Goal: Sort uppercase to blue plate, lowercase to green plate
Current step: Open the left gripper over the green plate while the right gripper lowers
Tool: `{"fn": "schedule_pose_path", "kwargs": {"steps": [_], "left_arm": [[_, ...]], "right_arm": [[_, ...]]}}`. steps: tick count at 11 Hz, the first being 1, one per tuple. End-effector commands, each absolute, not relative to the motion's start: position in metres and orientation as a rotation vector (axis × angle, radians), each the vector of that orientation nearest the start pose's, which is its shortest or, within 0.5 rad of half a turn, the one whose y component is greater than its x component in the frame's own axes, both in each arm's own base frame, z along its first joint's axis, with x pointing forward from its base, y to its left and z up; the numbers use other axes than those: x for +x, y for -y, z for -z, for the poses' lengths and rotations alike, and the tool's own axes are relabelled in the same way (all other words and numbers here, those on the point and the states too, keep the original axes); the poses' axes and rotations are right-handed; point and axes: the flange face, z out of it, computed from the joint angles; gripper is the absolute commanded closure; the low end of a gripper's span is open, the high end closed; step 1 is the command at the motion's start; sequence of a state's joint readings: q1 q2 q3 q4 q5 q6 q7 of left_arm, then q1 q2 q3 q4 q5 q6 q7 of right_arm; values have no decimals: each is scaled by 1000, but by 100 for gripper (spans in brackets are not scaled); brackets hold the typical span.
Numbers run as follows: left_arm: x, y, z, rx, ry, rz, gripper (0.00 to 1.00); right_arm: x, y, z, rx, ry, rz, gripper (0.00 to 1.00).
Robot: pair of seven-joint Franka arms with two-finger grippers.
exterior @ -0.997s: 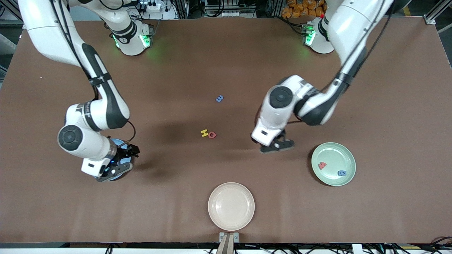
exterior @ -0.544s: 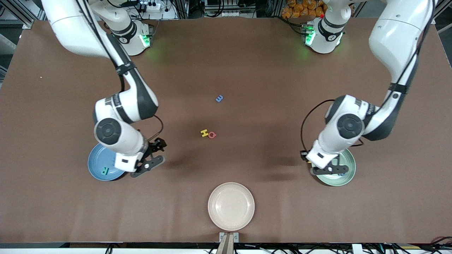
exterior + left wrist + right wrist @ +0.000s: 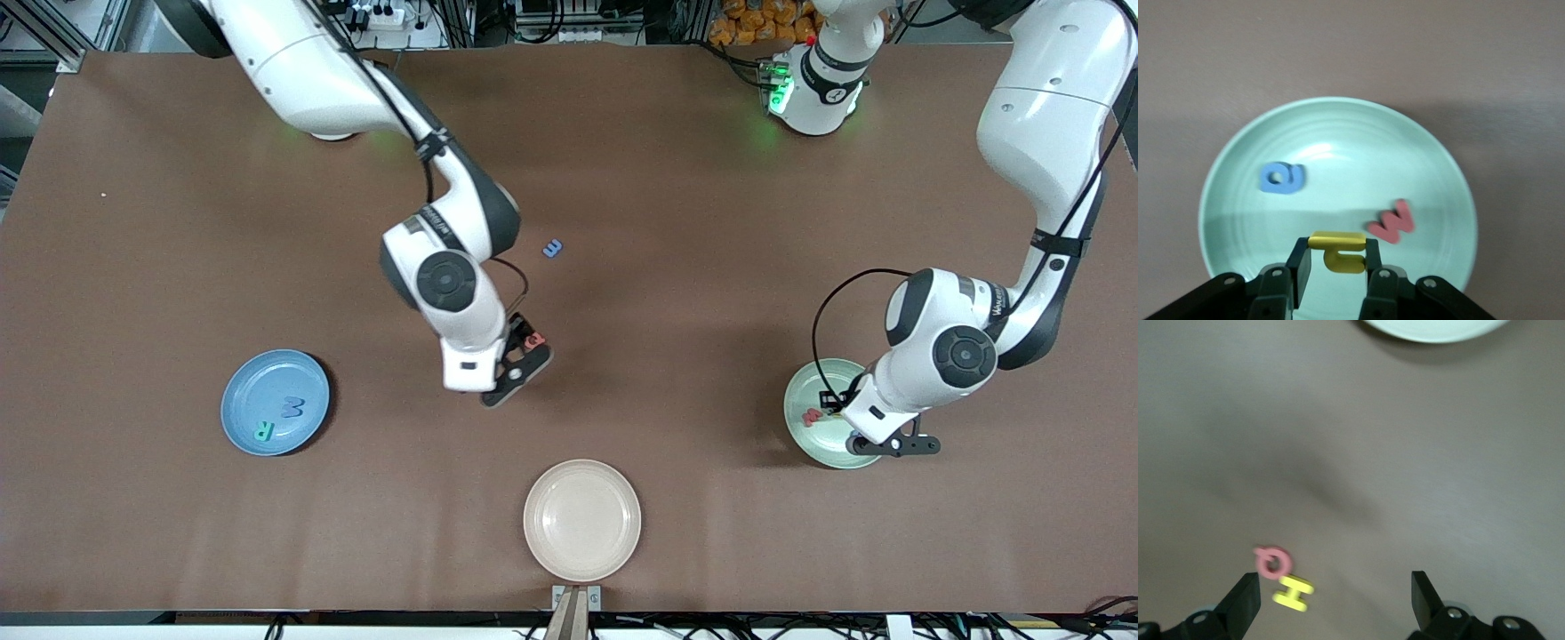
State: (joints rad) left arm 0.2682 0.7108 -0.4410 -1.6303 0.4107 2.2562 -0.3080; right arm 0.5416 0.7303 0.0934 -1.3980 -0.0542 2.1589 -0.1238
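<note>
Over the green plate (image 3: 831, 449), at the left arm's end of the tabletop (image 3: 711, 516), I see my left end effector (image 3: 1336, 263) pinched narrow on the yellow lowercase letter (image 3: 1340, 251), which sits squarely between its fingers (image 3: 1300, 261). Under it on that plate lie the red w (image 3: 1393, 223) and a blue lowercase letter (image 3: 1281, 178), well apart from each other. In the front view the left arm covers part of the plate and I can only make out the red w there.

Over the middle of the tabletop my right end effector (image 3: 1335, 595) hangs with its jaws spread wide and nothing between them. Just below it on the brown surface are the red Q (image 3: 1273, 562) and the yellow H (image 3: 1293, 594), touching one another. In the front view the wrist hides the H and only the Q peeks out beside the fingers.

Another small blue letter (image 3: 552, 249) lies alone on the tabletop, farther from the front camera than the Q.

The blue plate (image 3: 253, 387) sits toward the right arm's end, and on it I see the teal-green R (image 3: 263, 432) and the blue M (image 3: 292, 407) close together.

A cream plate (image 3: 581, 519) rests nearest the front camera, between the other two plates.
</note>
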Motion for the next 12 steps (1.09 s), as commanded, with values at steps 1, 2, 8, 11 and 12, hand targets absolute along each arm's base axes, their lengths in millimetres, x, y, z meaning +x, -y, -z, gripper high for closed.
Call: {"fn": "schedule_pose_path", "kwargs": {"steps": [1, 2, 8, 11, 12], "left_arm": [[694, 62, -232, -3117, -107, 46, 61], [694, 61, -234, -3116, -105, 51, 25], [690, 58, -325, -3130, -145, 116, 0], [674, 76, -386, -3212, -94, 77, 0], [670, 84, -400, -3210, -93, 81, 0]], "right_arm": [[598, -435, -250, -2835, 1305, 27, 0], [598, -435, -242, -2808, 1345, 40, 0], [579, -445, -192, -2776, 1420, -21, 0], [566, -437, -175, -2781, 1421, -88, 0], [565, -438, -172, -2779, 1423, -86, 0]]}}
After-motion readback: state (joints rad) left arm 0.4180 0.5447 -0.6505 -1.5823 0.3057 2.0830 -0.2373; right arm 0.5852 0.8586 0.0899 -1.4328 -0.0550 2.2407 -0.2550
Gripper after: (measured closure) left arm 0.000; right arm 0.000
